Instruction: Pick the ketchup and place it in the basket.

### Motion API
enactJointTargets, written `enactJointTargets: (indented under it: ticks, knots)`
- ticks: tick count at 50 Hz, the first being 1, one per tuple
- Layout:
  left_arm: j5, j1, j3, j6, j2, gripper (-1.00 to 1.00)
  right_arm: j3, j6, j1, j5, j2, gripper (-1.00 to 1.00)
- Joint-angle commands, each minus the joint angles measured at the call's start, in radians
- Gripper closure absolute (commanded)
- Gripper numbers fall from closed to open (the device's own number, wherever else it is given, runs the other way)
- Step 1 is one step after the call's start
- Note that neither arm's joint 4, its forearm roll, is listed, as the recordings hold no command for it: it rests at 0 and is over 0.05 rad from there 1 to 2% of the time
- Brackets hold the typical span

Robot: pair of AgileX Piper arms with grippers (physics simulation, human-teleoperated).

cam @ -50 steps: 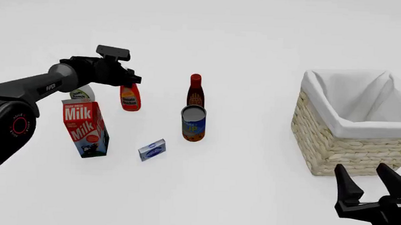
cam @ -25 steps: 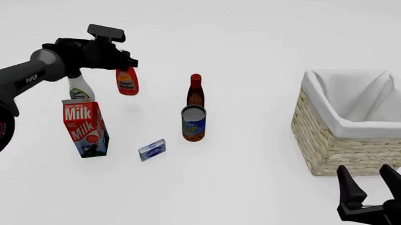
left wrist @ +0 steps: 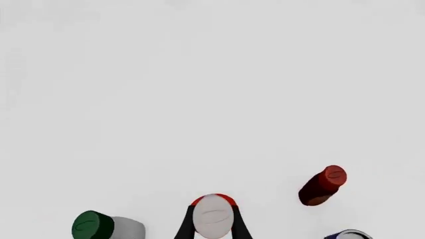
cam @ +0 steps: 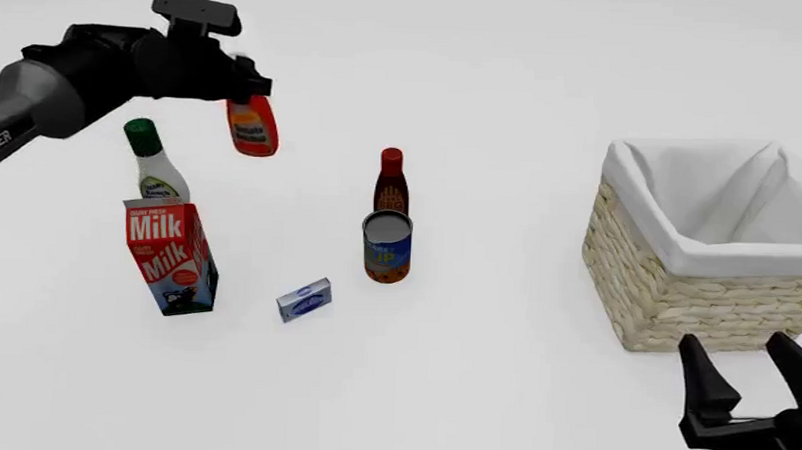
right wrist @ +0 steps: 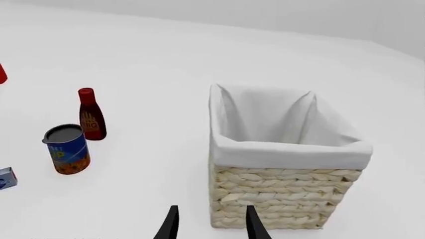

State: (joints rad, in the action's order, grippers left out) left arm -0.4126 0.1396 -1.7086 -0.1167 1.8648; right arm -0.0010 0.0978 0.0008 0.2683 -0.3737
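Left fingers: the left gripper (cam: 243,82) is clamped on the neck of the ketchup (cam: 251,126); in the left wrist view two dark fingers (left wrist: 184,226) press either side of the pale cap.
Ketchup: hangs in the air clear of the tabletop (cam: 476,368), tilted slightly, label facing the front camera, at the far left of the scene.
Right fingers: the right gripper (cam: 754,382) sits low at the near right, its fingers (cam: 704,380) spread apart with nothing between them; the right wrist view shows the two tips parted.
Basket: the basket (cam: 711,246) stands on the right, well apart from the ketchup, white lining folded over its rim; what can be seen inside shows only cloth.
White bottle: a white bottle with a green cap (cam: 154,166) stands upright below and to the left of the ketchup, just behind the milk carton (cam: 169,256).
Dark red bottle: the slimmer dark red bottle (cam: 390,182) stands upright near the middle, just behind the open can (cam: 387,246).
Small box: a small blue box (cam: 303,300) lies flat between the milk carton and the can, nearer the camera.
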Motion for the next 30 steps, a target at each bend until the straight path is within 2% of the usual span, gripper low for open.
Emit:
enactJointTargets:
  ticks: [1,6,10,12,18,22,24,26,28,30]
  knots:
    - [-0.051,0.035,0.019,-0.023,-0.123,1.00,0.001,0.018,-0.008,0.015,-0.026,-1.00]
    - [-0.073,0.041,0.027,-0.024,-0.171,1.00,0.001,0.059,-0.012,0.089,-0.143,-1.00]
    - [-0.100,0.065,0.047,-0.024,-0.229,1.00,-0.005,0.059,-0.010,0.087,-0.150,-1.00]
    - [-0.107,0.078,0.061,-0.033,-0.250,1.00,-0.019,0.081,0.008,0.082,-0.165,-1.00]
    - [-0.128,0.114,0.106,-0.039,-0.323,1.00,-0.085,0.090,0.049,-0.016,-0.121,-1.00]
    - [-0.183,0.201,0.138,-0.037,-0.359,1.00,-0.156,0.093,0.095,-0.100,-0.080,-1.00]
    - [-0.172,0.167,0.147,-0.043,-0.386,1.00,-0.179,0.148,0.096,-0.105,-0.112,-1.00]
    - [-0.195,0.179,0.139,-0.027,-0.399,1.00,-0.212,0.137,0.122,-0.136,-0.105,-1.00]
    - [-0.207,0.179,0.140,-0.028,-0.417,1.00,-0.239,0.167,0.134,-0.156,-0.108,-1.00]
    - [-0.209,0.177,0.140,-0.025,-0.423,1.00,-0.250,0.165,0.147,-0.166,-0.105,-1.00]
